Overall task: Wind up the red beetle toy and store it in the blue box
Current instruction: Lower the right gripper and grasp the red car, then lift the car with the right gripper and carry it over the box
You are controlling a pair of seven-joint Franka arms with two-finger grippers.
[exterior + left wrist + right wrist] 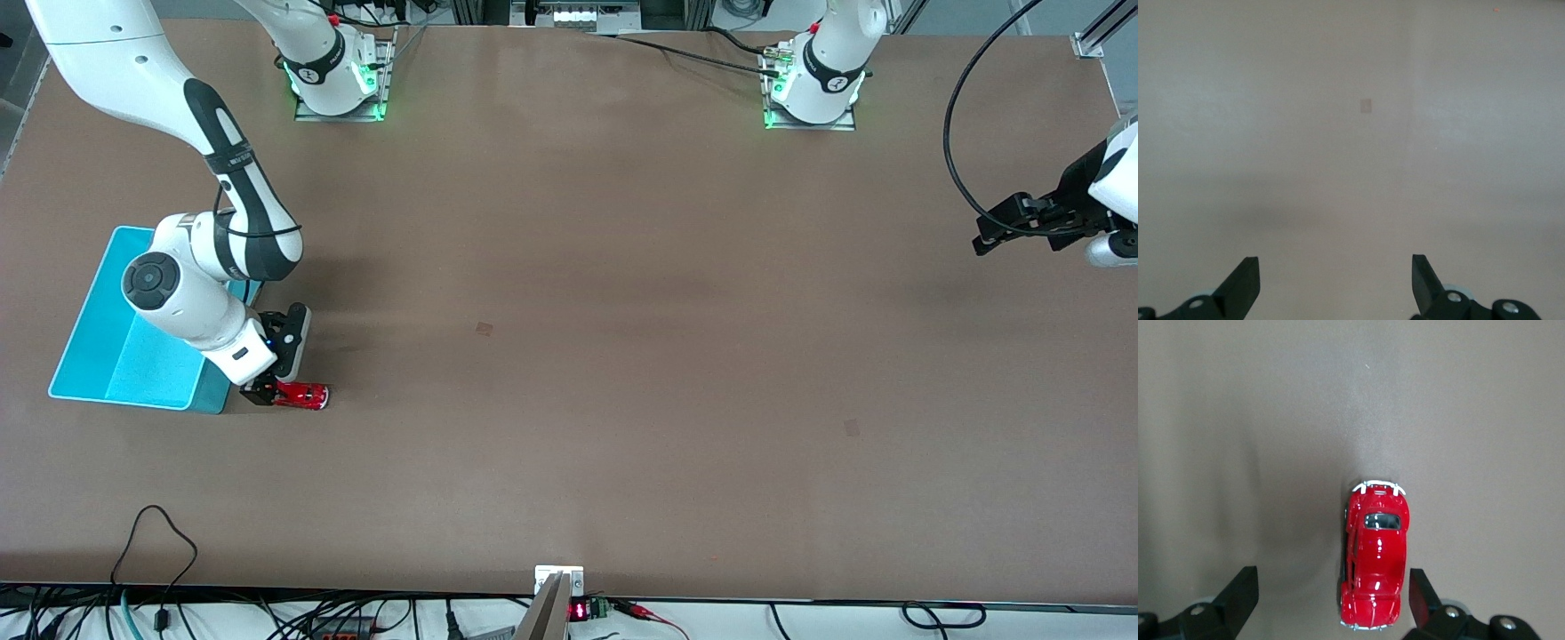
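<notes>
The red beetle toy (302, 395) stands on the brown table beside the blue box (133, 356), off the box's corner nearest the front camera. My right gripper (265, 391) is low at the toy's end that faces the box, open. In the right wrist view the toy (1375, 560) has its rear between the open fingers (1238, 597), close to one fingertip and untouched. My left gripper (991, 238) is open and empty, waiting above the table's edge at the left arm's end; it also shows in the left wrist view (1335, 277).
The right arm's forearm and wrist (191, 293) hang over the blue box and hide part of it. Small tape marks (484, 329) lie on the table. Cables (160, 533) run along the table edge nearest the front camera.
</notes>
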